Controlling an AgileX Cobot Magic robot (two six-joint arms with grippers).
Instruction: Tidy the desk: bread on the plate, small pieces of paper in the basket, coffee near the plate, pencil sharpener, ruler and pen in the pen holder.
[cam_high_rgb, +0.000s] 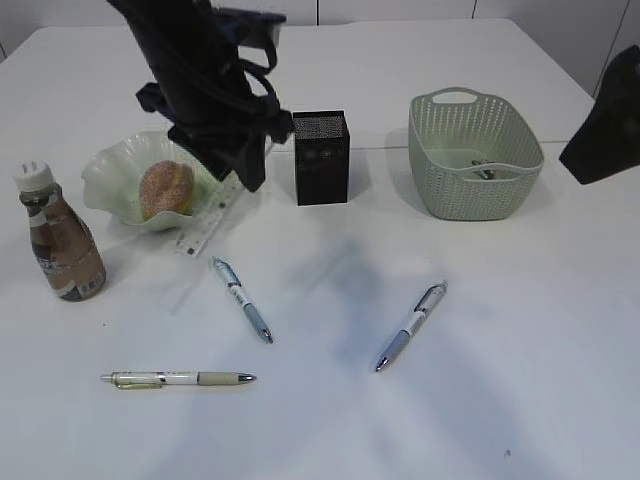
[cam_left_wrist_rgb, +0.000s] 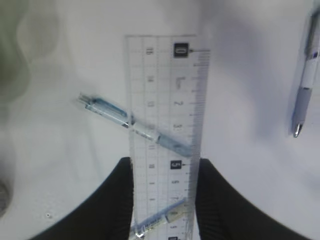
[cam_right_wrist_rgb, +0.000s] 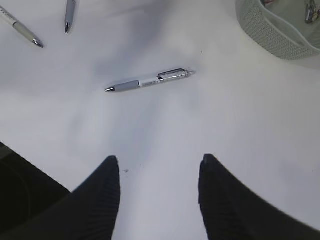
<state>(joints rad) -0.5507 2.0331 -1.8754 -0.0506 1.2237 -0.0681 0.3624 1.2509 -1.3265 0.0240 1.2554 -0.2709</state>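
holding the ruler (cam_left_wrist_rgb: 165, 135) near its middle, the left pincer (cam_left_wrist_rgb: 164, 200) is squeezed shut on its two long edges. the ruler hangs above the white surface (cam_high_rgb: 500, 350), its long side slanting down and away from the pincer, just beside the plate (cam_high_rgb: 115, 185). its top end is hidden behind the black arm. through it a blue pen (cam_left_wrist_rgb: 135, 127) shows blurry. the right pincer (cam_right_wrist_rgb: 160, 190) is open and holds nothing.
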